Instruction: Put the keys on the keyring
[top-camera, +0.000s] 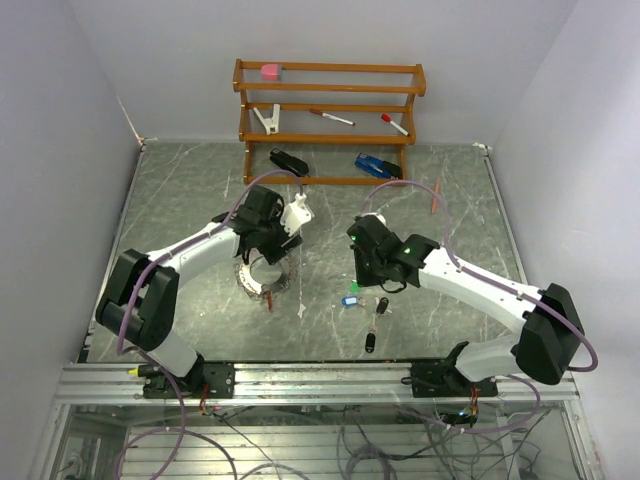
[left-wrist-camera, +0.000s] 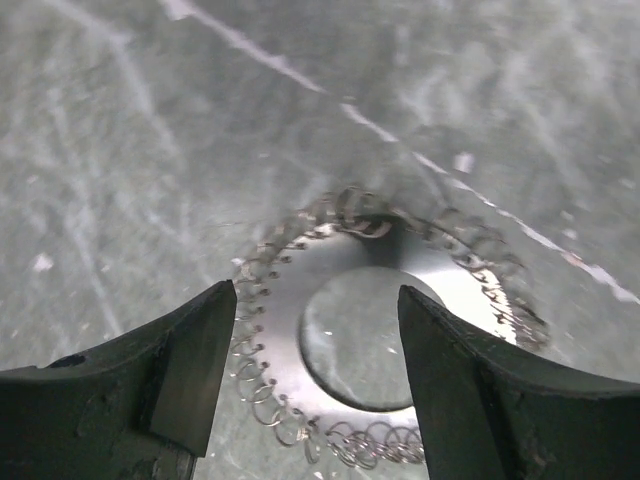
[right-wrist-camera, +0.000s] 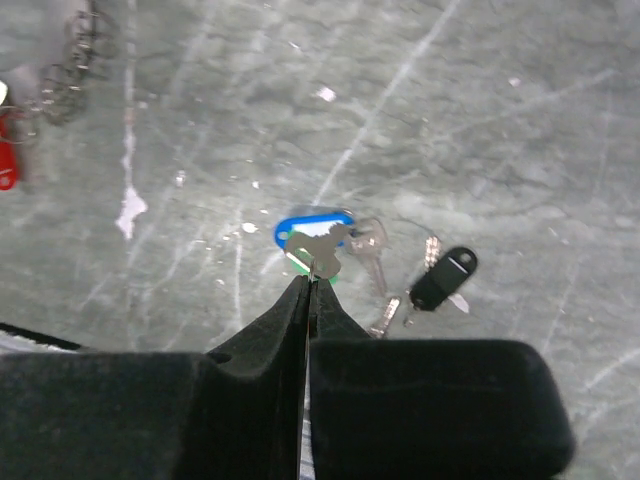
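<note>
The keyring (top-camera: 262, 282) lies flat on the table, silvery with small wire loops round its rim and a red tag (top-camera: 270, 298). My left gripper (top-camera: 268, 262) hangs open right above it; in the left wrist view the fingers (left-wrist-camera: 190, 365) straddle the keyring (left-wrist-camera: 285, 310) without touching it. My right gripper (right-wrist-camera: 308, 282) is shut on a silvery key (right-wrist-camera: 320, 248), held over the blue head (right-wrist-camera: 300, 222) and green head (right-wrist-camera: 297, 263). A black-headed key (right-wrist-camera: 443, 278) lies to the right. A second black key (top-camera: 369, 343) lies nearer the front edge.
A wooden rack (top-camera: 328, 120) at the back holds a pink block, a white clip and red-capped markers. A black stapler (top-camera: 288, 162) and a blue object (top-camera: 376, 166) lie before it. An orange pencil (top-camera: 436, 195) lies at the right.
</note>
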